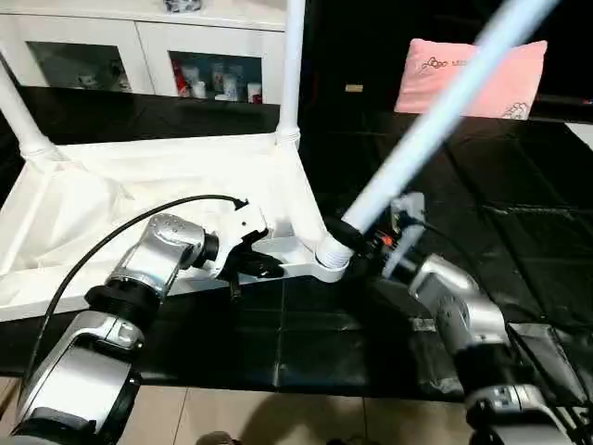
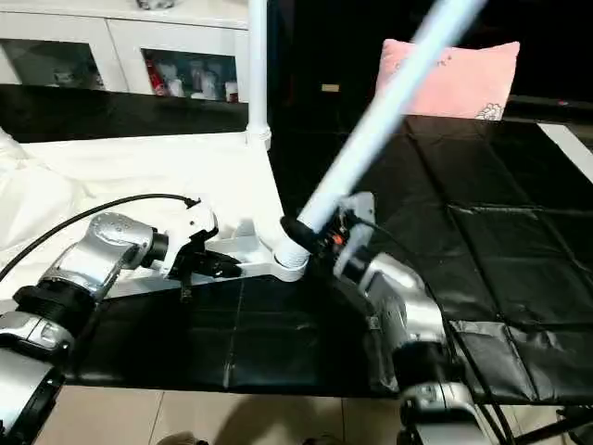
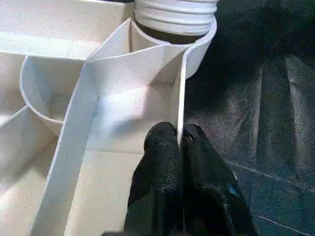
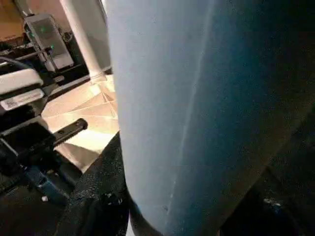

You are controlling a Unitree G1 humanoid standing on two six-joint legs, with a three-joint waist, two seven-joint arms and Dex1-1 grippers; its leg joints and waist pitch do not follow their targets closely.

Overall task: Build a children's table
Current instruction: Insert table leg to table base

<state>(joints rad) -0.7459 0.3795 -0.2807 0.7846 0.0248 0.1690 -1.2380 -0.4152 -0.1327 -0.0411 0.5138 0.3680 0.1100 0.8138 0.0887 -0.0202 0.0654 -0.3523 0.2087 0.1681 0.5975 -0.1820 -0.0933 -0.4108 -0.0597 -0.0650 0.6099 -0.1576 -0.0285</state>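
The step in hand is judged to be the seating of a long white tapered round plastic leg [image 1: 435, 116] into the near corner socket [image 1: 331, 257] of the white plastic rectangular tabletop [image 1: 139, 199], which lies underside-up on the black-covered work surface [image 1: 463, 199]. The leg is held by the right gripper [image 1: 357, 232], its black fingers closed about the shaft just above the threaded foot; the leg is tilted, leaning up and away toward the pink pillow [image 1: 468, 74]. The left gripper [image 1: 264, 264] is pinched nearly shut on the thin near rim wall [image 3: 181, 98] of the tabletop, just beside that socket, so the tabletop is steadied. To do the step well, the leg would probably need to be brought upright so that its axis lines up with the socket before any turning or pressing; driven in at this slant, the ribbed end [image 3: 175, 14] is likely to bind or cross. The rim pinch should be kept firm so the light tabletop is not dragged. The tabletop is seen as a shallow tray with thin ribs fanning from round corner cups; two further white legs [image 1: 292, 65] are stood upright in the far corner sockets, one at the far left [image 1: 18, 111]. A white glass-door cabinet [image 1: 139, 56] is noted behind.
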